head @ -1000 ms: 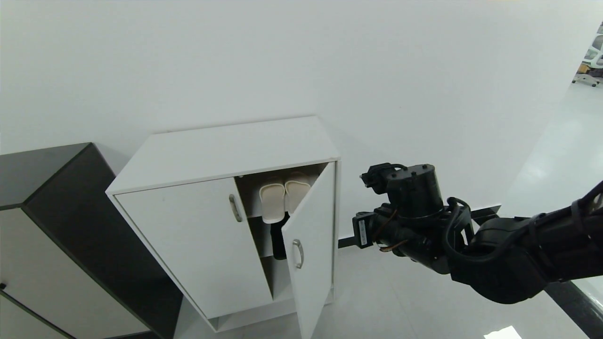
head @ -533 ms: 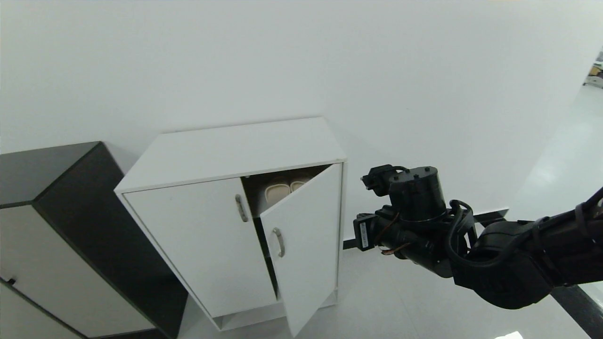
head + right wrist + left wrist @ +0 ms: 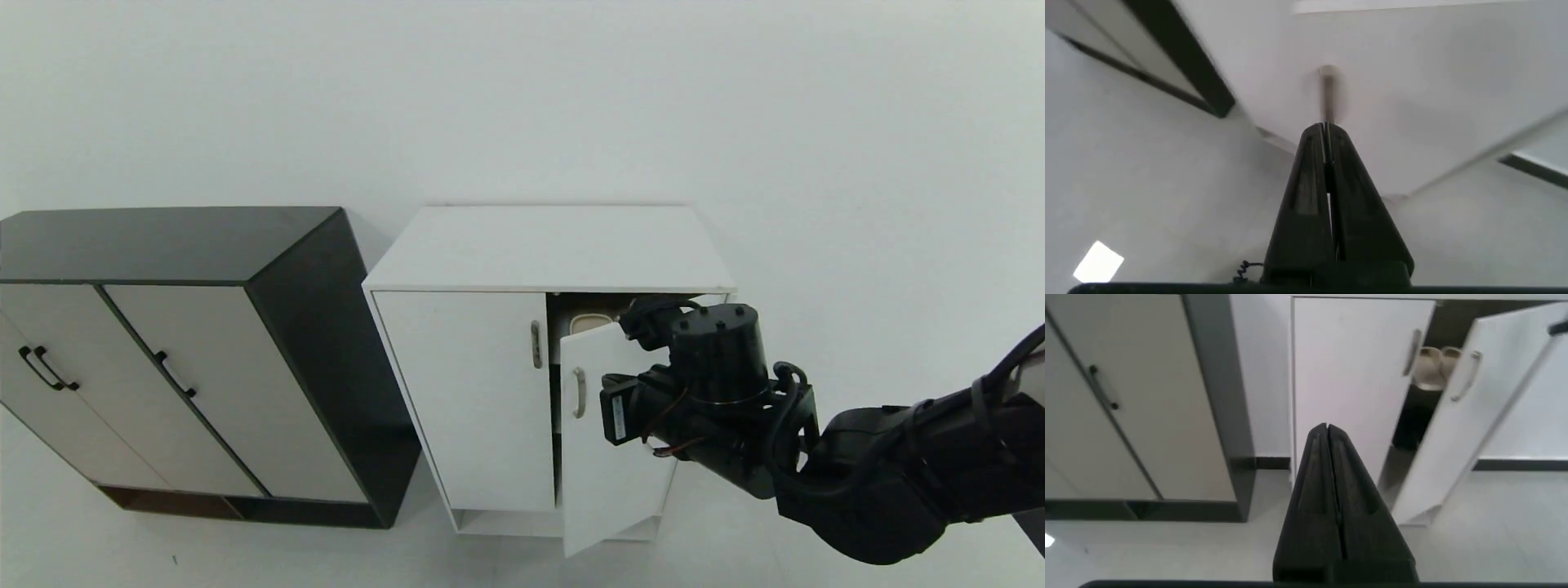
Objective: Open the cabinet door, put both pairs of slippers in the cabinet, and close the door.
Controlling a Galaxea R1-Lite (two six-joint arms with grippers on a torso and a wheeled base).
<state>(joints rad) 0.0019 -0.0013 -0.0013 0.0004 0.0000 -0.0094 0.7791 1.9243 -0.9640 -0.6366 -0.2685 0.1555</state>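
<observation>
Standing ajar just ahead of the right gripper (image 3: pixel 1328 129), whose fingers are pressed together and empty: white cabinet door (image 3: pixel 608 482), handle (image 3: pixel 1328 88) nearest the tips; beige slippers (image 3: pixel 1436 363) shelved behind it; left gripper (image 3: pixel 1328 429), likewise closed and empty, well back from the cabinet (image 3: pixel 539 245).

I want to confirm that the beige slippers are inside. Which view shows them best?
The left wrist view: past the half-open door, the beige slippers lie side by side. The head view shows just one edge above the door. The right wrist view faces the door's outer side.
</observation>
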